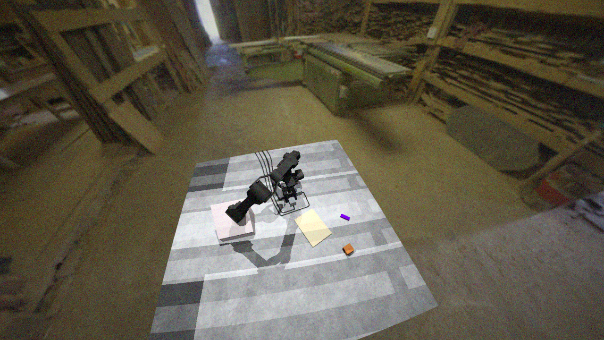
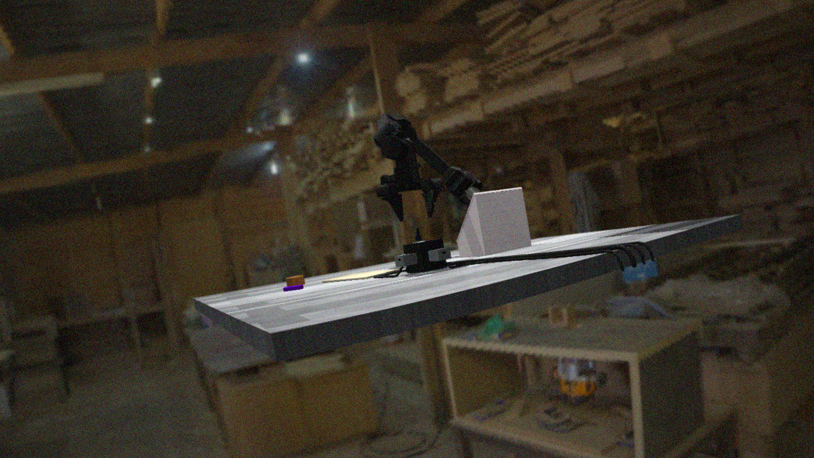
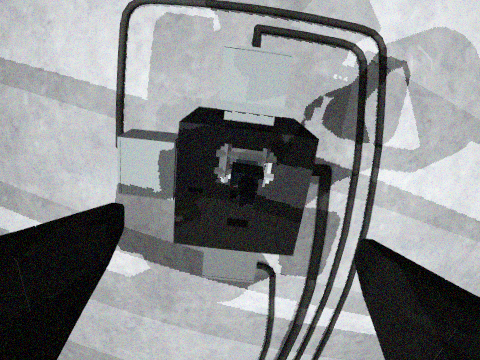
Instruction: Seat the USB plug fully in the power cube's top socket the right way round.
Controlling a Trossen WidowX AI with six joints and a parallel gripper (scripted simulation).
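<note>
The black power cube (image 2: 425, 257) (image 3: 200, 222) stands on the table among cables. The dark USB plug (image 2: 418, 235) (image 3: 245, 180) stands upright from its top, with a grey bracket-shaped part around three sides of it in the wrist view. How deep the plug sits and which way round it is cannot be told. My gripper (image 2: 416, 218) (image 3: 244, 235) is open and empty, pointing down above the cube and plug. Its fingertips are wide apart, one to each side of the cube in the wrist view. In the top view the arm partly hides the cube.
Pale plugs (image 3: 137, 165) (image 3: 230, 265) sit at the cube's sides, with black cables (image 3: 372, 125) looping around. A pinkish wedge block (image 1: 223, 224) (image 2: 503, 221) stands by the arm's base. A yellow sheet (image 1: 312, 227), a purple piece (image 1: 345, 217) and an orange block (image 1: 348, 248) lie on the table (image 1: 295, 300).
</note>
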